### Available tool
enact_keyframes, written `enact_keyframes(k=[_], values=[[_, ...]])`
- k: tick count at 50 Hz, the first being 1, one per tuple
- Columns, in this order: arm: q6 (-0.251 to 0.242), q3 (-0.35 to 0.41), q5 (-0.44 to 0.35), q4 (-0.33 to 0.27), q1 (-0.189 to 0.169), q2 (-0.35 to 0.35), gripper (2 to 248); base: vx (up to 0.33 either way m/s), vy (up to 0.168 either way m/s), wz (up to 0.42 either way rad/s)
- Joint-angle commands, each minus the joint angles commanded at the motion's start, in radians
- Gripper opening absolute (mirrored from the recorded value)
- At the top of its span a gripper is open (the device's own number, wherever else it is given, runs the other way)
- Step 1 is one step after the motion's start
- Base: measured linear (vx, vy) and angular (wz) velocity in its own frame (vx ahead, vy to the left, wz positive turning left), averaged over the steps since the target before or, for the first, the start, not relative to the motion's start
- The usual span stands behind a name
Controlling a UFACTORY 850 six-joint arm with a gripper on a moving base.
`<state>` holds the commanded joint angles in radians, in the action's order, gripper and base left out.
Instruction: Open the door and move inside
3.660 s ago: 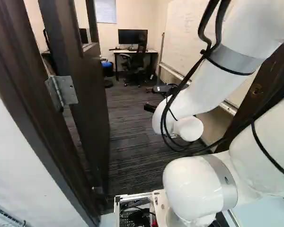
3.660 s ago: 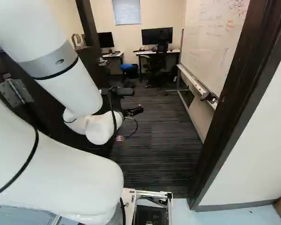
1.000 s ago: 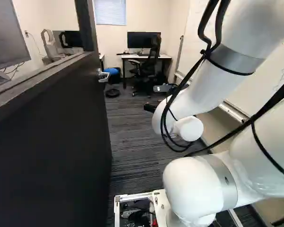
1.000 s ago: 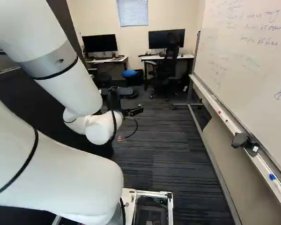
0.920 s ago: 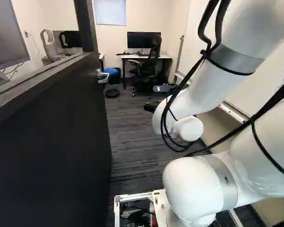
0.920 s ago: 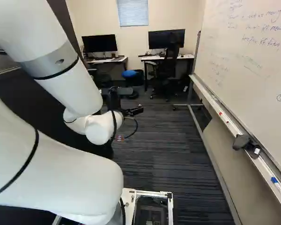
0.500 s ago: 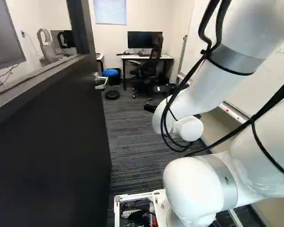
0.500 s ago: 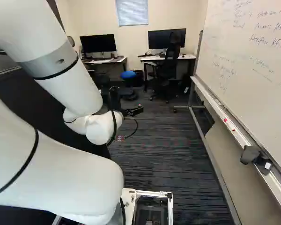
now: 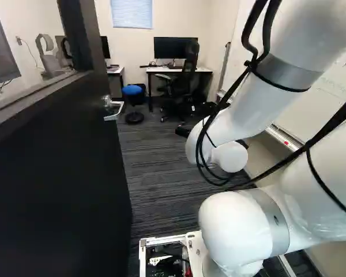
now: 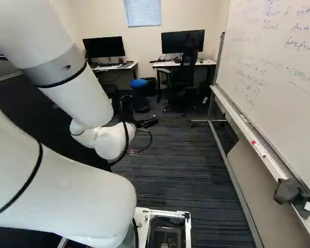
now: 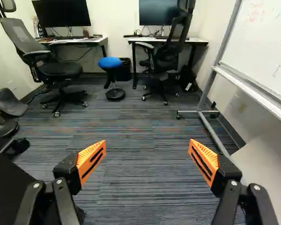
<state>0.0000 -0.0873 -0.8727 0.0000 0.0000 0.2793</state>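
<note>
Carpet (image 10: 170, 170) ran to twelve o'clock, open door (image 9: 57, 173) at ten, whiteboard (image 10: 274, 67) at two, my arm (image 9: 248, 107) reached ahead, claw (image 10: 147, 122) spread wide.

The white arm (image 9: 248, 225) rises right of the middle in the left base view; its upper link slopes down and forward to the rounded wrist (image 9: 229, 157), with black cables looping alongside. The tool (image 10: 147, 122) reaches ahead, roughly level as far as I can make out. In the wrist view its two fingers stand spread, orange pads (image 11: 91, 161) well apart.
</note>
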Motion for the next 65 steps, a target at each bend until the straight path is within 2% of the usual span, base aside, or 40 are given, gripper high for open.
enact_keyframes(k=[65], values=[[0.0,0.0,0.0,0.0,0.0,0.0,247,0.21,-0.028,-0.014]])
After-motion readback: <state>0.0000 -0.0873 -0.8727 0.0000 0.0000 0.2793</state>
